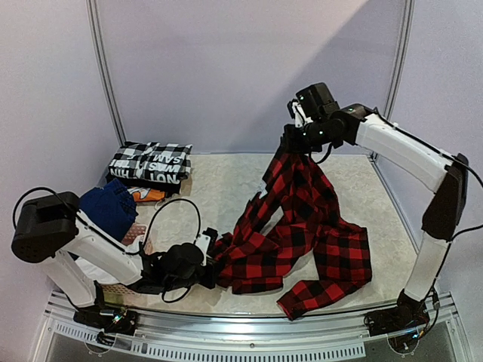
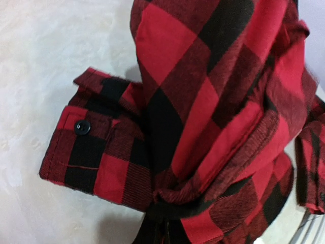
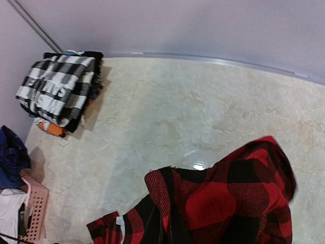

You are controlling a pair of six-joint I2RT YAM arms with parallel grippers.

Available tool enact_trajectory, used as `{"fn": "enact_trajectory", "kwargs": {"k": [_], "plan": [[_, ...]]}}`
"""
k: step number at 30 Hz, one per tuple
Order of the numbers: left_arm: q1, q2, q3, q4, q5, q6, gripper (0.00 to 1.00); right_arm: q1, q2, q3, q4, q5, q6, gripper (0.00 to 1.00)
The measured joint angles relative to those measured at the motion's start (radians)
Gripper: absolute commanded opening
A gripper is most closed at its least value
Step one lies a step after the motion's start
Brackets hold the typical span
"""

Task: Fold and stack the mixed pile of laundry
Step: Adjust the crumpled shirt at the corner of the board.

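STEP: opening out the red-and-black plaid shirt [image 1: 298, 226] to fold | GRIP: my left jaws pinched shut on its near-left edge, low over the table [image 1: 226, 177]; my right jaws shut on its raised far end | NEXT: likely draw it taut and lay it flat

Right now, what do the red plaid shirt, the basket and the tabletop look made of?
red plaid shirt: woven flannel-like cloth, likely cotton; matte, fuzzy twill weave, soft folds.
basket: pink moulded plastic, by its rigid lattice.
tabletop: hard, pale marbled sheet with a faint glare spot; material unclear.
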Motion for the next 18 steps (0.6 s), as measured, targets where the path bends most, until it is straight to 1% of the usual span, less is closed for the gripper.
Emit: {"fn": "enact_trajectory", "kwargs": {"k": [2, 5, 6, 8, 9, 10, 12, 13, 18], "plan": [[-0.009, -0.022, 0.0, 0.006, -0.01, 0.003, 0.02, 0.025, -0.059, -0.005, 0.002, 0.011, -0.001, 0.0], [-0.021, -0.048, 0.001, 0.018, -0.026, 0.006, 0.07, 0.034, -0.14, -0.04, 0.003, 0.034, -0.003, 0.0], [-0.024, -0.054, 0.002, 0.024, -0.029, 0.006, 0.1, 0.033, -0.165, -0.06, 0.005, 0.043, -0.003, 0.0], [-0.027, -0.06, 0.002, 0.026, -0.035, 0.01, 0.21, 0.032, -0.2, -0.094, 0.005, 0.06, -0.003, 0.0], [-0.029, -0.06, -0.002, -0.003, -0.035, 0.01, 0.26, 0.029, -0.214, -0.109, 0.019, 0.08, -0.003, 0.0], [-0.034, -0.057, -0.011, -0.034, -0.035, 0.018, 0.33, 0.022, -0.227, -0.12, 0.035, 0.095, -0.003, 0.0], [-0.037, -0.058, -0.029, -0.09, -0.035, 0.026, 0.51, 0.006, -0.256, -0.146, 0.066, 0.115, -0.002, 0.0], [-0.04, -0.064, -0.035, -0.104, -0.04, 0.036, 0.57, -0.001, -0.267, -0.161, 0.079, 0.118, 0.0, 0.0], [-0.046, -0.182, -0.031, -0.215, -0.017, 0.108, 0.73, -0.008, -0.284, -0.237, 0.142, 0.118, 0.01, 0.0]]}}
